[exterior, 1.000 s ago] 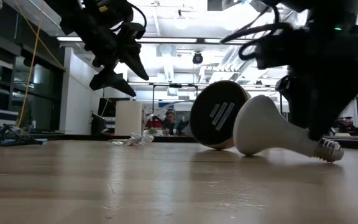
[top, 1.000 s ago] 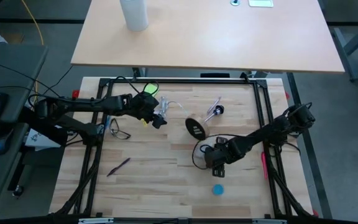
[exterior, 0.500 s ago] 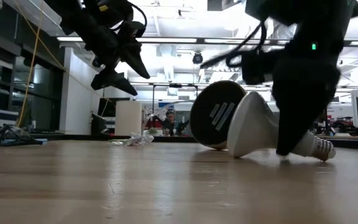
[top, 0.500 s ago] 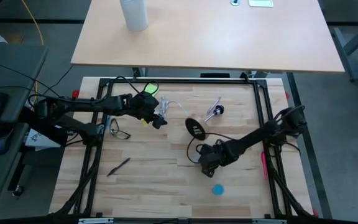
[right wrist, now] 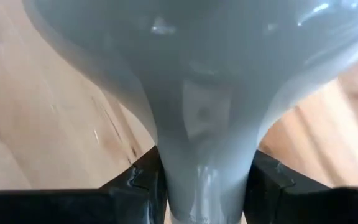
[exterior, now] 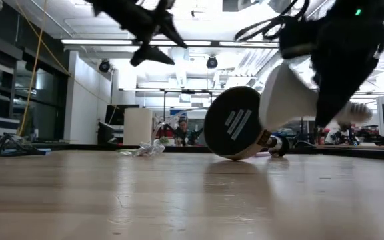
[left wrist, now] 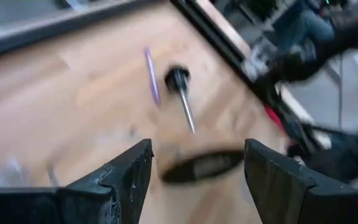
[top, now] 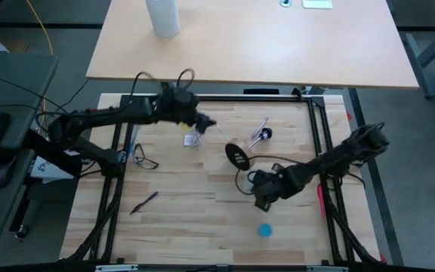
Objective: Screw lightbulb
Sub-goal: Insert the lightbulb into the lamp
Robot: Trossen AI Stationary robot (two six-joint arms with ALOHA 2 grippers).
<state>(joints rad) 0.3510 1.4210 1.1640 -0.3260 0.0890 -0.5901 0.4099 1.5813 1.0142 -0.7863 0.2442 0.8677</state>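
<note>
The right pincer (top: 261, 190) is clamped on the cone-shaped neck of the lightbulb (exterior: 292, 97), its two dark fingers (right wrist: 143, 180) pressed against either side, as the right wrist view shows. The bulb is lifted clear of the worktop (top: 195, 196) and tilted: in the low view its long axis slopes, with the round globe toward the wooden disc base (exterior: 235, 123) and the screw end (exterior: 352, 113) beyond the pincer. The disc base stands on edge just beside the globe. The lamp's metal stem with its black socket lies beyond the base, a blue cap (top: 265, 230) near the right pincer and a pen (top: 144, 202) well apart. The left pincer (top: 206, 122) hangs high, jaws wide, holding nothing.
</note>
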